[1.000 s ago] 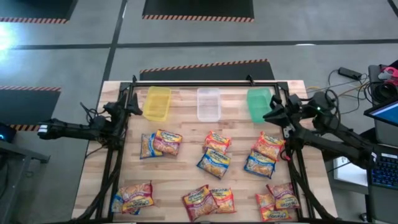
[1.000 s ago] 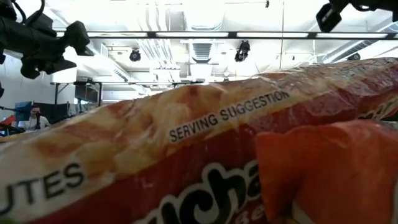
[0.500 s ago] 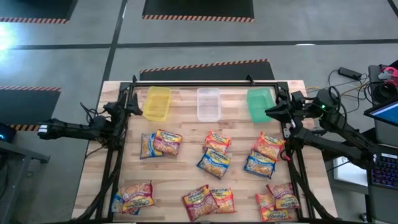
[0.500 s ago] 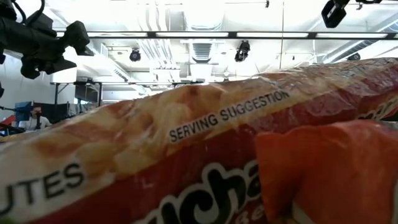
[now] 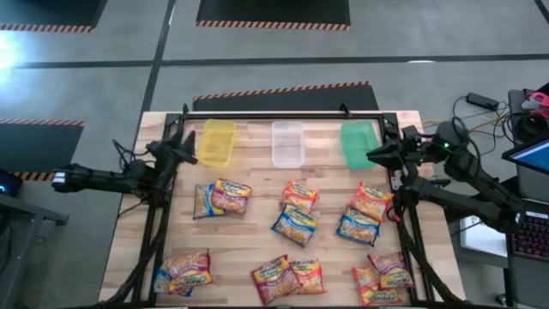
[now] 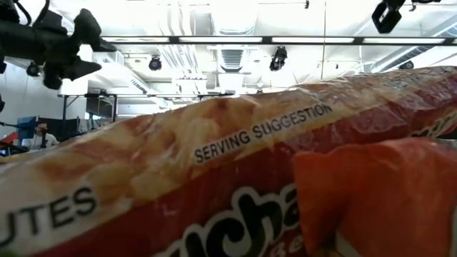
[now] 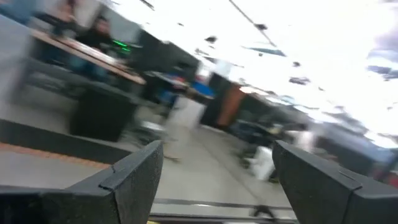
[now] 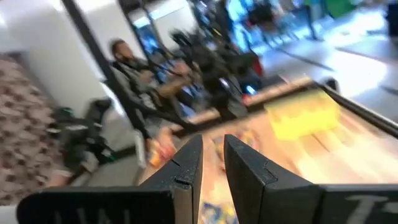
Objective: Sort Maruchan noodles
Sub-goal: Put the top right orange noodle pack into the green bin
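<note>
In the low view, a red noodle packet (image 6: 214, 193) pressed against the lens, well below the left pincer (image 6: 89, 46), reads "SERVING SUGGESTION", with partial letters "UTES" and "cha" on it.

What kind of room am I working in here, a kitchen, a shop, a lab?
Most likely a robotics lab or workshop. The wooden table stands on a grey floor marked with hazard-striped mats, cables and a laptop sit beside it, and exposed ceiling ducts and desks show behind.
</note>
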Controlling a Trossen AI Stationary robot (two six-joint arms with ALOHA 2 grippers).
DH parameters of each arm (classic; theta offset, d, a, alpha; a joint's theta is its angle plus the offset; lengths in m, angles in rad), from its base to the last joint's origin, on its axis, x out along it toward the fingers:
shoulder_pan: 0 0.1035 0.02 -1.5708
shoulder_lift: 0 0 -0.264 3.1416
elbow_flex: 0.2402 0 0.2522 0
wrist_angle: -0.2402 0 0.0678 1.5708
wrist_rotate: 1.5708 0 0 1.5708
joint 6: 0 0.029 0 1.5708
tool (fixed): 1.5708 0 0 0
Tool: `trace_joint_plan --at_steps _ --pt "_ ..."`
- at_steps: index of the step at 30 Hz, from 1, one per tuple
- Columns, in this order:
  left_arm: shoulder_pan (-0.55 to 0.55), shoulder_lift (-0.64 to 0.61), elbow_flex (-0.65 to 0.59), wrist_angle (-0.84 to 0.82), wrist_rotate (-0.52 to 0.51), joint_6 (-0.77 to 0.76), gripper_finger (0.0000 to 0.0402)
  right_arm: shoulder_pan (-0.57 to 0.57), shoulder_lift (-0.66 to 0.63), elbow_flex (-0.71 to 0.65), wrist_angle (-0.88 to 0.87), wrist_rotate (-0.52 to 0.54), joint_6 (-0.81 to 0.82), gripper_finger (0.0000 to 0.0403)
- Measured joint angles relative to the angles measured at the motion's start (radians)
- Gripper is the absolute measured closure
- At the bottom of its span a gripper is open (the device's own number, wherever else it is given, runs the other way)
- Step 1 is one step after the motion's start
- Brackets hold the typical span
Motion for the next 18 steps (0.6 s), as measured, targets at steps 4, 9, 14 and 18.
trace_joint_plan --at_steps 4,9,14,18 --pt "0.000 0.028 0.000 -0.070 0.116 -0.141 0.0116 0.000 0.025 0.026 -0.151 0.069 -0.046 0.0344" --pt "0.000 0.115 0.000 -0.217 0.261 -0.392 0.0116 0.000 0.065 0.036 -0.287 0.075 -0.029 0.0320" --pt "0.000 0.247 0.000 -0.178 0.287 -0.487 0.0116 0.000 0.113 0.036 -0.381 0.075 0.023 0.0285" --pt "0.000 0.342 0.051 -0.158 0.288 -0.491 0.0116 0.000 0.168 0.061 -0.532 0.088 0.056 0.0275"
